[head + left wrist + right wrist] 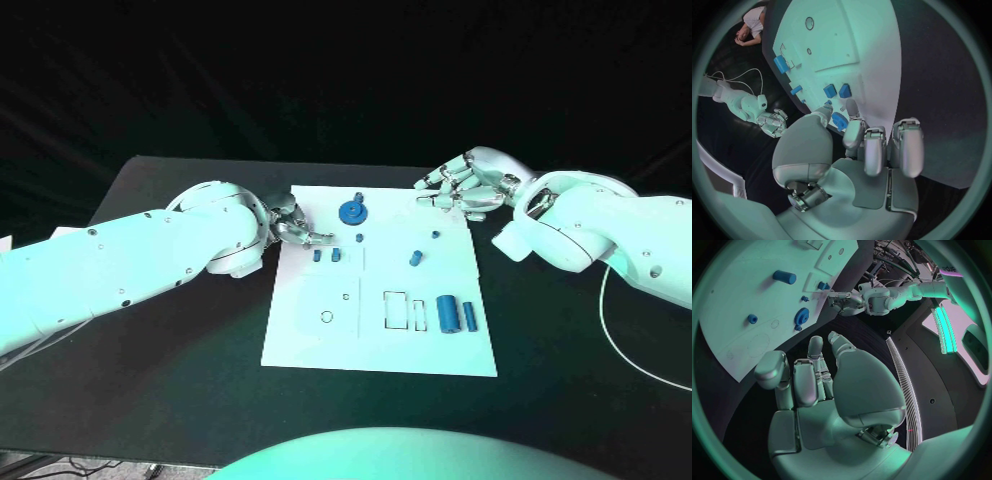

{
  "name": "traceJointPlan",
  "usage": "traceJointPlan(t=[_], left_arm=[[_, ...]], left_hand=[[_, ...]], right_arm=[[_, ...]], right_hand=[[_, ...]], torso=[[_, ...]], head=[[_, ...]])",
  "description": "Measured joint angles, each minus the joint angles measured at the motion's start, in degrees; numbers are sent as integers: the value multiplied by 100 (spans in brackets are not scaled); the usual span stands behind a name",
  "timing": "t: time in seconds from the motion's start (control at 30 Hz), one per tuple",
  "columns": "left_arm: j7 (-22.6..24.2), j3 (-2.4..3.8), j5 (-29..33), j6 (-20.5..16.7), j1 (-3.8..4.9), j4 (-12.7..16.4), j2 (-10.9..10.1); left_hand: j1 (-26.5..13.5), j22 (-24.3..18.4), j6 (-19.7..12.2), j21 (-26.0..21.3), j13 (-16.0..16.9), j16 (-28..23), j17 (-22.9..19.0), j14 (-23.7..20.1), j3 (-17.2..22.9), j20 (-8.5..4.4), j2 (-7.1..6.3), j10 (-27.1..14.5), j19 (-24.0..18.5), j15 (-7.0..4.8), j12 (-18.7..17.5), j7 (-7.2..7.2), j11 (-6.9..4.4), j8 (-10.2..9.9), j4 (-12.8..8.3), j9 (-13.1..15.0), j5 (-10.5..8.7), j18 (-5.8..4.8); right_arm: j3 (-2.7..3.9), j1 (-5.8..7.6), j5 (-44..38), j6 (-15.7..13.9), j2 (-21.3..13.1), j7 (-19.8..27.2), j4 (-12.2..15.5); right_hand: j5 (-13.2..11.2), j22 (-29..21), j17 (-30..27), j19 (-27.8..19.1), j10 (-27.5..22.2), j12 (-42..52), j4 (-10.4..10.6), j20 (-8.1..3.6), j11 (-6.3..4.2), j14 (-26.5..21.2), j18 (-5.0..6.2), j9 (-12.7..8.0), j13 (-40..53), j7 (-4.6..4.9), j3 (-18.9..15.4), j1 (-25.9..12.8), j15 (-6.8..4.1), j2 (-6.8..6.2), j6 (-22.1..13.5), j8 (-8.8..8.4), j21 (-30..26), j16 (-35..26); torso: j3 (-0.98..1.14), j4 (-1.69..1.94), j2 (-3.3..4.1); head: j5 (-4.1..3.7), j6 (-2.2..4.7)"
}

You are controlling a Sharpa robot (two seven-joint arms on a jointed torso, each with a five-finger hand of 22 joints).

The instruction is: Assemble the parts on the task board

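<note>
Blue gear [352, 211] on task board [378, 340], beside left hand [294, 227].

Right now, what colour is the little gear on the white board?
Blue. The gear shows best in the head view, on the task board.

A robotics lab or test cell is suggested. A black-draped surface [173, 380] is set against dark curtains, and a white task board [378, 340] with outlined slots is laid on it. In the right wrist view, a lit green strip [947, 325] and what may be equipment racks [891, 251] are glimpsed, though blurred.
</note>
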Motion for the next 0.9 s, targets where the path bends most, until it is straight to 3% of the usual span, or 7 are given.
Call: traceJointPlan(t=[0.13,0.23,0.33,0.4,0.5,0.63,0.9], left_arm=[[10,55,36,-56,30,56,-53],[129,78,157,-141,67,67,-85],[456,90,396,-263,107,24,-73],[729,89,532,-338,120,-30,-31],[1250,50,632,-452,134,-144,99],[1895,-47,555,-601,135,-365,330],[2509,-153,-254,-837,115,-751,734]], left_hand=[[-23,1,-31,-82,-120,0,0,0,-95,0,23,-27,0,0,-132,30,25,-48,-3,7,0,0],[89,5,-282,-473,-597,0,0,0,-124,0,135,-385,0,0,-561,118,96,-157,-2,5,0,33],[762,-846,-936,-2252,-2207,-731,2,-45,63,162,211,-1848,-889,238,-2162,442,382,-472,-153,-156,0,463],[1328,-1889,-1284,-3693,-2642,-1801,-707,-638,267,324,166,-2481,-1761,471,-2732,704,616,-736,-310,-383,-1,672],[2326,-2582,-1520,-4767,-3307,-3729,-2438,-2111,820,525,55,-3105,-2497,694,-3567,921,888,-1198,-719,-869,-1,713],[2845,-2904,-1303,-5210,-4258,-4477,-3170,-2363,1246,638,-203,-2995,-2619,778,-4410,962,932,-1808,-1038,-1636,-62,804],[2722,-3213,-846,-5471,-5233,-4684,-3641,-1855,928,680,-369,-2675,-2185,738,-5172,853,938,-2376,-1057,-2372,-256,805]], right_arm=[[0,-4,0,6,4,2,-5],[0,-8,0,9,5,3,-9],[0,-11,0,11,6,3,-11],[-1,-14,0,11,8,4,-14],[-1,-14,0,11,16,5,-24],[-1,-15,2,11,37,6,-44],[-1,-22,4,10,69,8,-62]], right_hand=[[0,0,0,0,0,0,0,0,0,0,0,0,0,0,0,0,0,0,0,0,0,0],[0,0,0,0,0,0,0,0,0,0,0,0,0,0,0,0,0,0,0,0,0,0],[0,0,0,0,0,0,0,0,0,0,0,0,0,0,0,0,0,0,0,0,0,0],[0,0,0,0,0,0,0,0,0,0,0,0,0,0,0,0,0,0,0,0,0,0],[0,-8,1,0,0,0,0,0,0,0,0,0,-8,0,0,0,0,0,0,0,-21,0],[24,-14,0,0,0,0,0,0,0,0,0,0,-8,0,0,0,0,0,0,0,-21,0],[24,-14,1,0,-13,0,0,0,-13,0,-1,0,-18,0,0,0,0,0,0,0,-21,0]], torso=[[0,-1,-1],[0,-1,-1],[2,0,-1],[4,0,-1],[4,0,-1],[2,-1,-1],[1,-15,7]], head=[[3,4],[5,8],[-4,18],[-8,28],[-12,43],[-28,80],[-57,126]])
